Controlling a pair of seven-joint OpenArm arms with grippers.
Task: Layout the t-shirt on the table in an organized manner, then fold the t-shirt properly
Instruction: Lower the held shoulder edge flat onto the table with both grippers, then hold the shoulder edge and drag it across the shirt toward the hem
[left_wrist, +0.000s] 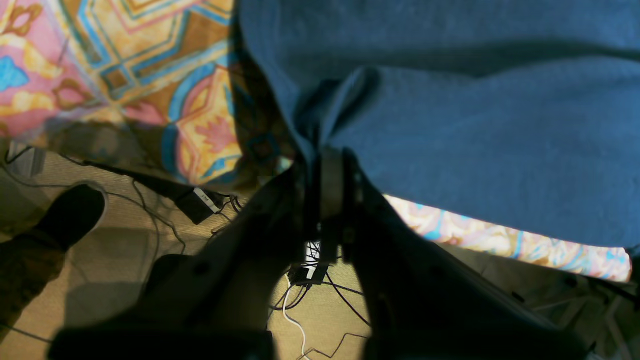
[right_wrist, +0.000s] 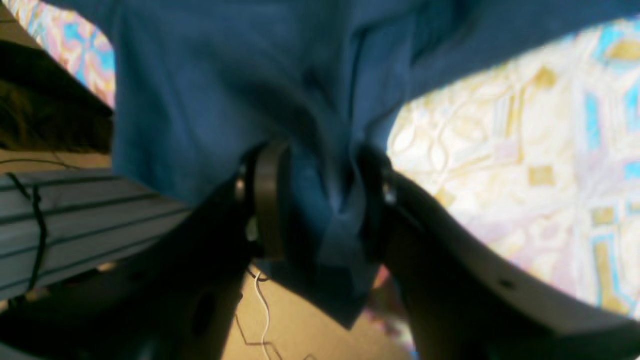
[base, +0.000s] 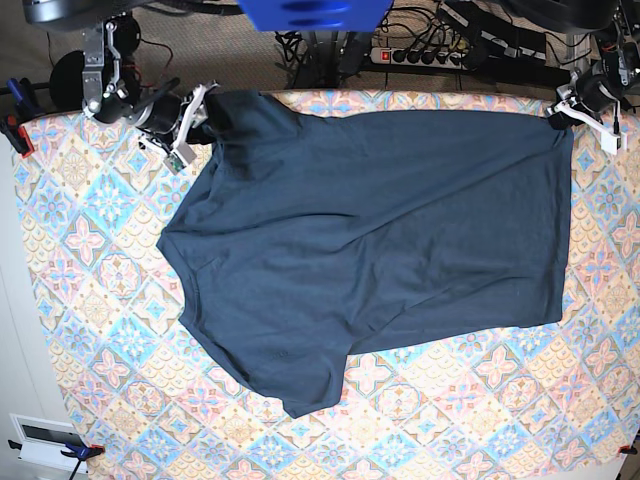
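The left end effector pinched the limp t-shirt (base: 380, 240) at a far corner, and the right is closing on the cloth; soft cotton, best gripped by hems.

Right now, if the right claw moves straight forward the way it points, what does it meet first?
The t-shirt: the right claw is already closing on a bunch of it, and more shirt lies directly ahead. Beyond is probably the table.

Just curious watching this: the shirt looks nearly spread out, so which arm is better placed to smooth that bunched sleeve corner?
The right gripper, probably: it is already closing on the t-shirt there. The left gripper holds the far hem corner.
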